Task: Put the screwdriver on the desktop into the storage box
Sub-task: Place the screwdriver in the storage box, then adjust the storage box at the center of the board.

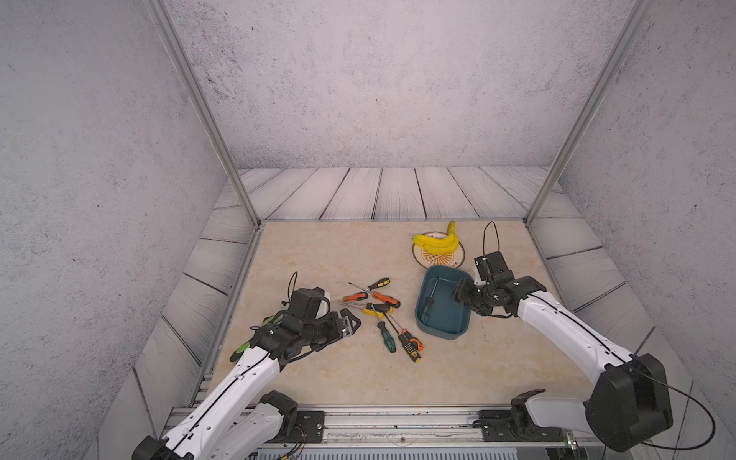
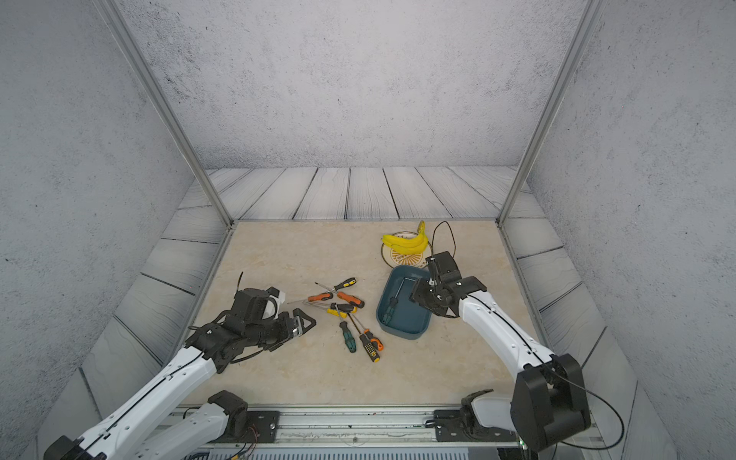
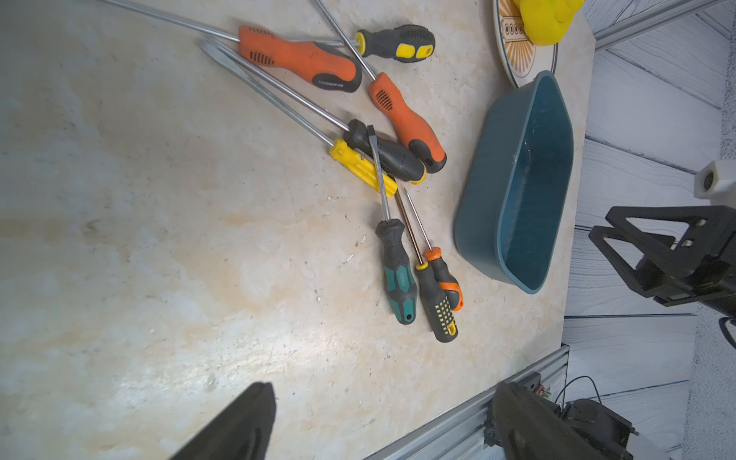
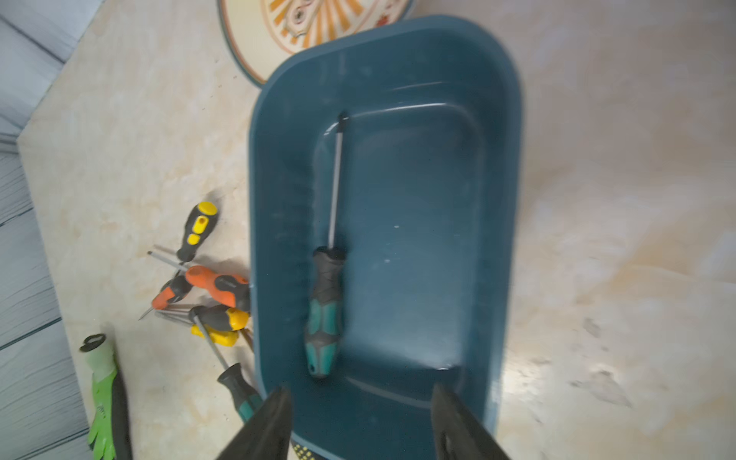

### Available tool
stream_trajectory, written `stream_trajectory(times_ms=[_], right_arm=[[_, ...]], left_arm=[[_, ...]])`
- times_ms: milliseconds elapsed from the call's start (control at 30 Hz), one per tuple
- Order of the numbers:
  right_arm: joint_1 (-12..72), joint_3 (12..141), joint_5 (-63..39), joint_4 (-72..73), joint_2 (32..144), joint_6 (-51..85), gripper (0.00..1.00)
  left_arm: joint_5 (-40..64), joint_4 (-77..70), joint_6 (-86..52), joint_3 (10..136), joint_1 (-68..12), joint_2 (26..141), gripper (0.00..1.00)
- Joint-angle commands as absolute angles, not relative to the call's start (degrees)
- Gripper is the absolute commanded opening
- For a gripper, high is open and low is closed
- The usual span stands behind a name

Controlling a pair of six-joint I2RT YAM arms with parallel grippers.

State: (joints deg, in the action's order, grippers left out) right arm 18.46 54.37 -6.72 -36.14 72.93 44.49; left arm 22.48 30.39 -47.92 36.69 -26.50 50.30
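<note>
My right pincer [image 4: 360, 388], jaws parted and holding nothing, hangs over the storage box [image 4: 511, 159], arm stretched forward; the screwdriver [image 4: 324, 314] lies inside.

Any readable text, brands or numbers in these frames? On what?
Orange screwdriver: small print on the black end of its handle, too blurred to read.
Plate: lettering in its pattern, too small to read.
No other text visible.
</note>
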Motion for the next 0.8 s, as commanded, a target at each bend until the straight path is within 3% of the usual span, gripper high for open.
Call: stream_trajectory(times_ms=[0, 300, 767], right_arm=[[16.04, 51.42, -1.63, -40.32, 70.65, 41.48, 0.61], [13.75, 53.17, -5.18, -38.52, 78.20, 38.74, 0.58], [13.73, 60.14, -3.92, -38.11, 91.71, 32.10, 0.38]], left_arm=[[23.10, 29.39, -48.22, 35.43, -26.98, 50.10, 0.92], [22.77, 29.30, -48.54, 35.33, -27.33, 49.84, 0.92], [22.41, 29.84, -48.71, 34.61, -27.42, 48.97, 0.92]])
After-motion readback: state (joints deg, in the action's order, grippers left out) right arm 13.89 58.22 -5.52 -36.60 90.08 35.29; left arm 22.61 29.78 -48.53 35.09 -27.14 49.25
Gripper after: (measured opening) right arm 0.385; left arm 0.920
